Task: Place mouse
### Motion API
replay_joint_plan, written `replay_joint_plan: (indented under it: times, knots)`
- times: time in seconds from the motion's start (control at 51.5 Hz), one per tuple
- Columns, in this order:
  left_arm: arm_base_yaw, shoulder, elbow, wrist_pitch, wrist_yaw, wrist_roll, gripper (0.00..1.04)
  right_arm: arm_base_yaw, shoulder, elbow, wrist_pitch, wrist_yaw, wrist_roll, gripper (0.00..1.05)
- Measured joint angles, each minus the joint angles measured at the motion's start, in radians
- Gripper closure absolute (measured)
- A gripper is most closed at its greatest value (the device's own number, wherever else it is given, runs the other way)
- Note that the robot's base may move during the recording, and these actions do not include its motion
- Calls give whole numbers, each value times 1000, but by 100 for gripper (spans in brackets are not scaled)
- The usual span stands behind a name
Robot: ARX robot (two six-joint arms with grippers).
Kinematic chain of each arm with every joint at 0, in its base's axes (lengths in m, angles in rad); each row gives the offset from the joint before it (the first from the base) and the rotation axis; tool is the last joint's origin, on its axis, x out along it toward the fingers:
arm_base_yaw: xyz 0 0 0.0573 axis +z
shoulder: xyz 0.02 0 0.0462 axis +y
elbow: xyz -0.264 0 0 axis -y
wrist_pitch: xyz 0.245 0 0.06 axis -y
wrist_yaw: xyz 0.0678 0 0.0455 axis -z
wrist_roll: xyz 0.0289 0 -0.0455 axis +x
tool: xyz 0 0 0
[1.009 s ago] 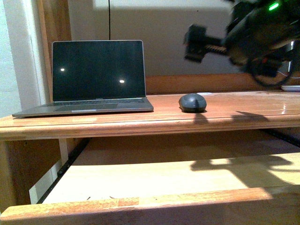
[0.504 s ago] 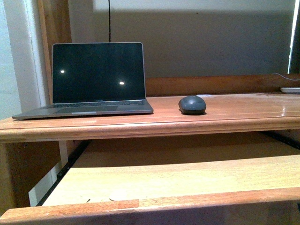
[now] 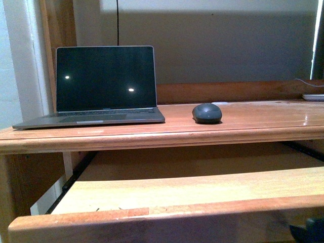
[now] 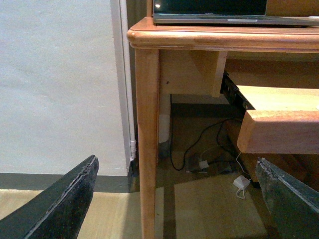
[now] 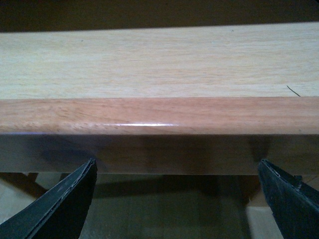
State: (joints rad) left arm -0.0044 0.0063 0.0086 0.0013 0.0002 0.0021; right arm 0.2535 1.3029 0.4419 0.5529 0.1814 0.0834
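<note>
- Mouse (image 3: 207,113) sits on the desk (image 3: 243,124), just right of the laptop (image 3: 98,91), with nothing gripping it.
- Left gripper (image 4: 174,199) and right gripper (image 5: 174,196) both gape wide, empty.
- Risk: the right gripper, low beside the pull-out shelf (image 5: 159,114), could knock its edge when rising.

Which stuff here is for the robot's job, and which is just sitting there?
For the job:
- mouse, resting on the desk
- pull-out tray

Just sitting there:
- open laptop, screen dark
- white device at the desk's far right
</note>
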Motion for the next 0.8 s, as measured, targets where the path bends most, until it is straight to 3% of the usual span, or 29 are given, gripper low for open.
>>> replay_joint_plan:
  times: [0.175,0.349,0.466,0.64,0.796]
  knots:
    - [0,0,0,0,0,0,8,83,270,254,-9,117,2,7]
    - [0,0,0,0,0,0,8,129,504,567,-111,217,6,7]
    - [0,0,0,0,0,0,8,154,557,648,-177,234,5,7]
    - [0,0,0,0,0,0,8,144,506,600,-152,209,65,7]
    - [0,0,0,0,0,0,8,87,190,363,-135,165,126,7]
